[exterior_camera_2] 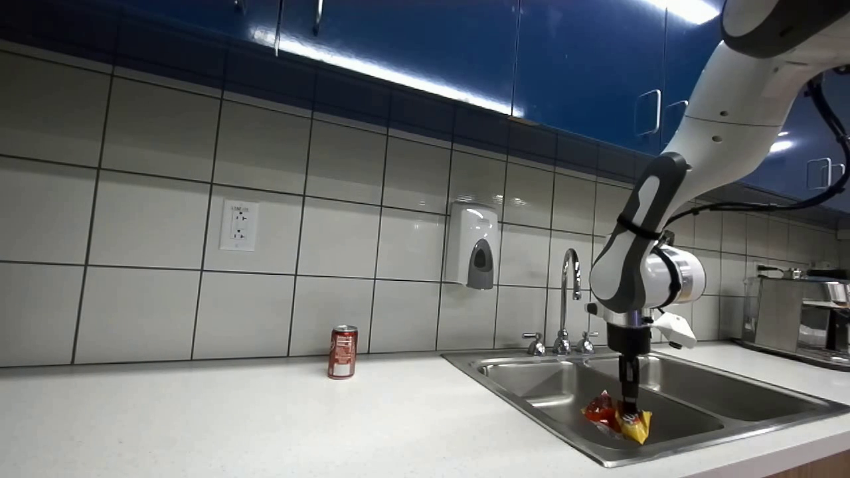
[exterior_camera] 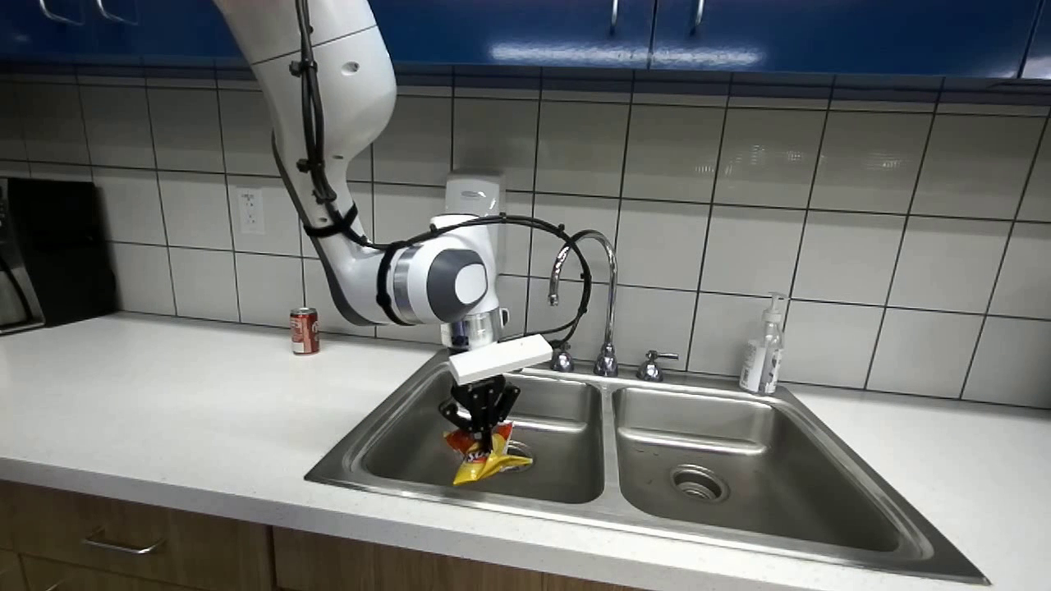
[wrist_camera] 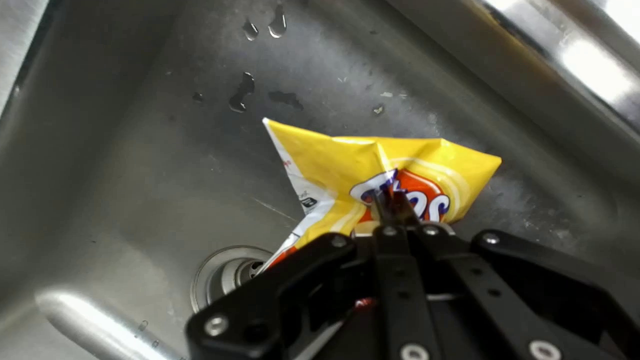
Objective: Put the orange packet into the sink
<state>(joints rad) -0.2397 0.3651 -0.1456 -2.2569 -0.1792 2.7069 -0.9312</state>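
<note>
Packet (wrist_camera: 350, 160) gripped by hand (wrist_camera: 394, 205), down in sink (exterior_camera: 609, 460)

Hand points downward, jaws drawn together, clamped on packet. Packet directly below hand, in the basin (exterior_camera: 566, 480) under it; crumpled, yellow with red, ends splayed out past the jaws. Contact with basin floor: cannot tell. Drain (wrist_camera: 227, 277) just beside, partly covered by packet in wrist view. Second basin (exterior_camera: 764, 501) alongside hand. Faucet (exterior_camera: 612, 304) behind hand in both exterior views. Bottle (exterior_camera: 764, 357) upright at sink's back corner, farther from hand than faucet. Can (exterior_camera: 304, 331) upright on surface (exterior_camera: 181, 394), well apart from hand.
</note>
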